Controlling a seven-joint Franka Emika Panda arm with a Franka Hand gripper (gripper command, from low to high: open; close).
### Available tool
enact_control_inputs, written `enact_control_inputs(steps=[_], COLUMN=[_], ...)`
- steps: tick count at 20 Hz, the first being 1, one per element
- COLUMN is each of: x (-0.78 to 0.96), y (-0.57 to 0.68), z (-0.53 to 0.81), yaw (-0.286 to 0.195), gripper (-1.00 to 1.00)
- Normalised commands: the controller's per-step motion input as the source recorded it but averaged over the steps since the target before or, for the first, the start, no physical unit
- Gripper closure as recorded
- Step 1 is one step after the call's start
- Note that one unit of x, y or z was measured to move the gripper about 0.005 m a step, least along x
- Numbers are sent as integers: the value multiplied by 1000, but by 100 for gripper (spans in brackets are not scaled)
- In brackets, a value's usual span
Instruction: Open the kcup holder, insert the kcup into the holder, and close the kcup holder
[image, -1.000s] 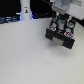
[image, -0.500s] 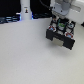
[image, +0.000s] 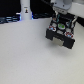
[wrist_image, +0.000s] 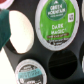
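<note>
The kcup holder (image: 62, 33) is a black box at the exterior view's right, its top level open with round pod lids showing. My gripper (image: 60, 18) hangs straight down over it, fingertips close above the slots; I cannot make out how the jaws stand. The wrist view looks closely into the slots (wrist_image: 63, 65). One slot holds a pod with a green lid (wrist_image: 56, 22), another holds a teal-and-white lid (wrist_image: 31, 71), and one is an empty dark hole. A pale round slot opening, with my dark green fingertip in front of it, lies beside them.
A tall white bottle-like object with dark marking (image: 25, 11) stands at the back, on the exterior view's left. The white table (image: 25, 57) spreads in front of the holder. Dark clutter lines the back edge.
The arm stays over the holder; it has risen and shifted slightly right.
</note>
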Motion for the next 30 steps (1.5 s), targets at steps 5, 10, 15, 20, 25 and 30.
enact_control_inputs(steps=[5, 10, 15, 20, 25, 30], x=[483, 557, 647, 680, 785, 454], y=[-473, -476, -434, -299, -39, 237], z=[296, 271, 78, -18, -53, -165], yaw=[72, 55, 39, 50, 48, 104], gripper=[-100, -100, -100, -100, -100, -100])
